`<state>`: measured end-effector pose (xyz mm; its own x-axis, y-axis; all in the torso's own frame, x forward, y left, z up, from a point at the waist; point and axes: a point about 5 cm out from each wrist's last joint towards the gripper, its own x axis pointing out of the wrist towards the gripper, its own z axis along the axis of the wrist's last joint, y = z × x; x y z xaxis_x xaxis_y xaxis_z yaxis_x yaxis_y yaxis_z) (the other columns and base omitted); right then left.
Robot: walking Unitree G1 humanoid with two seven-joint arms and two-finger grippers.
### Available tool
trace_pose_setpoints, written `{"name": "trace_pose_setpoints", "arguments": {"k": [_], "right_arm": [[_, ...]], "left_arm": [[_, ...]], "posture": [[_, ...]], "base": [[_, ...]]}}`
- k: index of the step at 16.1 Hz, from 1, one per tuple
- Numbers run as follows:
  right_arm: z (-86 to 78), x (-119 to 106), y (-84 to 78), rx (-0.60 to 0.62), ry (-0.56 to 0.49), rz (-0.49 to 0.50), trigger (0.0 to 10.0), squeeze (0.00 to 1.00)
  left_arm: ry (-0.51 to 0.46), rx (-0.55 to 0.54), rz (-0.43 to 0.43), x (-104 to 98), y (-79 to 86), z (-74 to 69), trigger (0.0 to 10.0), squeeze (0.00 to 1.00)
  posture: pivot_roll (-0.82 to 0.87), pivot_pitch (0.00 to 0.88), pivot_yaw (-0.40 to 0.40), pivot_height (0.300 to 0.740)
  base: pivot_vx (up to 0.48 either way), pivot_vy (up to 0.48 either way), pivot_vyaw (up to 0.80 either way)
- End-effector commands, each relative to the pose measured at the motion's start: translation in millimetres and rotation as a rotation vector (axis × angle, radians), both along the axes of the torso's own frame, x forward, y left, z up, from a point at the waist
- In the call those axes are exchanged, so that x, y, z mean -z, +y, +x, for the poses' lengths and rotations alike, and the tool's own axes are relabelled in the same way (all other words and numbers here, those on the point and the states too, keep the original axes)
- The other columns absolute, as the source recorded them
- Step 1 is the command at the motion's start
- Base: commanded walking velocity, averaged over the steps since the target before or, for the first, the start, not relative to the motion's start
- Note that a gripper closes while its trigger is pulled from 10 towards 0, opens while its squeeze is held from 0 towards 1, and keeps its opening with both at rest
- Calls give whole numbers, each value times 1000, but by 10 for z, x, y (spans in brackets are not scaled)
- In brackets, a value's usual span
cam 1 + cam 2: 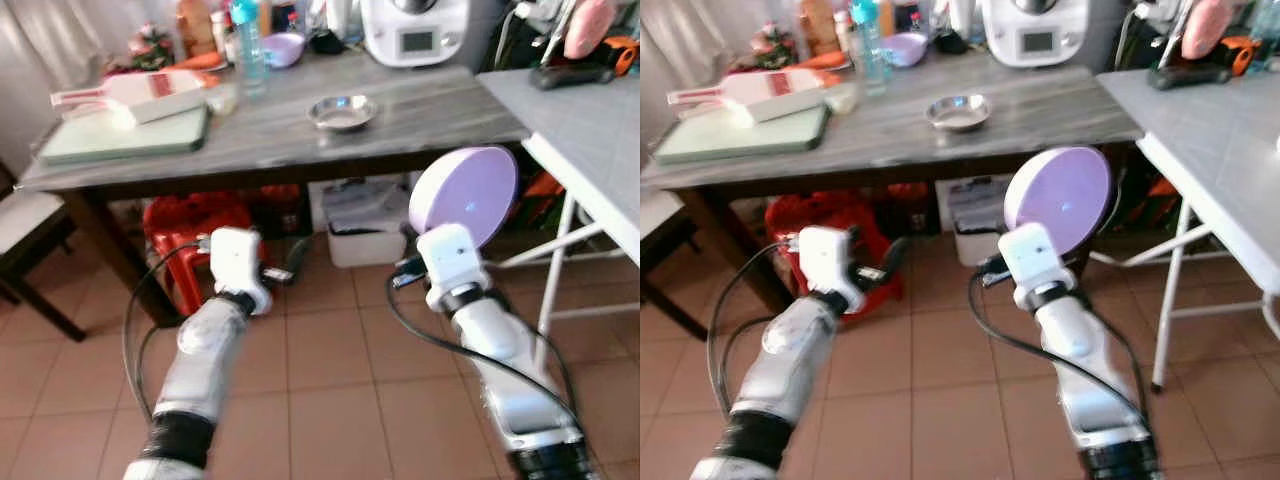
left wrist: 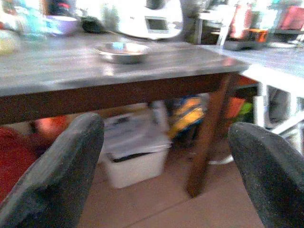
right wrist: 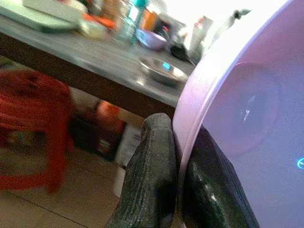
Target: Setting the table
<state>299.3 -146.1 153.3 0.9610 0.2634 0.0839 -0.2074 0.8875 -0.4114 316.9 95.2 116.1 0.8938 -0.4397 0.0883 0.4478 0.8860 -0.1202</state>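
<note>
right gripper (image 3: 178, 190) pinches the rim of a smooth round lilac plate (image 1: 465, 195), held on edge, face toward the robot; left gripper (image 2: 166, 161) spread wide, empty.

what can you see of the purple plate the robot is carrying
The purple plate is round, pale lilac and smooth, with a raised rim and a flat centre that catches a small glint; it looks like plastic. It is held on edge, nearly upright, in front of the wooden table. The right claw pinches its rim between both black fingers. Nothing else touches it.
</note>
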Motion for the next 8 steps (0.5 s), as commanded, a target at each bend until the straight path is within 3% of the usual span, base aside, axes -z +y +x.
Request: {"name": "trace_pose_setpoints", "arguments": {"k": [1,4,8], "right_arm": [[13,-94,83,-24,-41,13,10000,0],[7,-84,87,-23,-40,13,10000,0],[6,-80,89,-26,-39,13,10000,0]], "left_arm": [[-14,-9,21,-35,90,16,10000,0],[-11,-7,22,-31,89,14,10000,0],[-19,2,16,-58,52,17,10000,0]], "posture": [[-59,20,55,740],[-58,20,57,740],[-58,19,58,740]], "base": [[480,0,0],[480,0,0],[480,0,550]]}}
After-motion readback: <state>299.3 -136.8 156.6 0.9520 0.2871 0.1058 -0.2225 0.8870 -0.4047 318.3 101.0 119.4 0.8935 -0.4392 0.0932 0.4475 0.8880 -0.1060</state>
